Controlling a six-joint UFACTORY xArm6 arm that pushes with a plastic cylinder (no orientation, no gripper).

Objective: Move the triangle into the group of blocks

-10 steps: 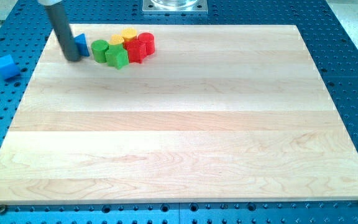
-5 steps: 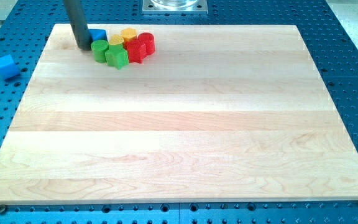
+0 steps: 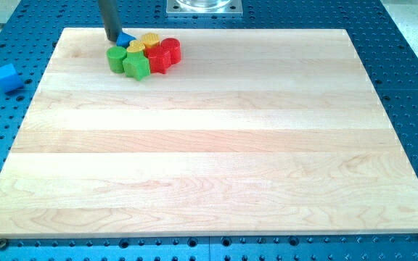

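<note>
A small blue triangle (image 3: pixel 126 38) lies at the top left of the wooden board (image 3: pixel 209 145), touching the left side of the cluster. My tip (image 3: pixel 112 40) stands right against the triangle's left edge. The cluster holds a green cylinder (image 3: pixel 116 58), a green star-like block (image 3: pixel 136 66), two yellow blocks (image 3: pixel 149 40), a red cylinder (image 3: pixel 170 49) and a red block (image 3: pixel 158 59). The rod hides part of the triangle's left side.
A blue cube (image 3: pixel 6 75) sits off the board on the blue perforated table at the view's left. A metal mount (image 3: pixel 204 6) is at the view's top centre.
My tip has travelled right and toward the view's top, pushing the blue triangle from left of the green cylinder up against the cluster beside the yellow blocks.
</note>
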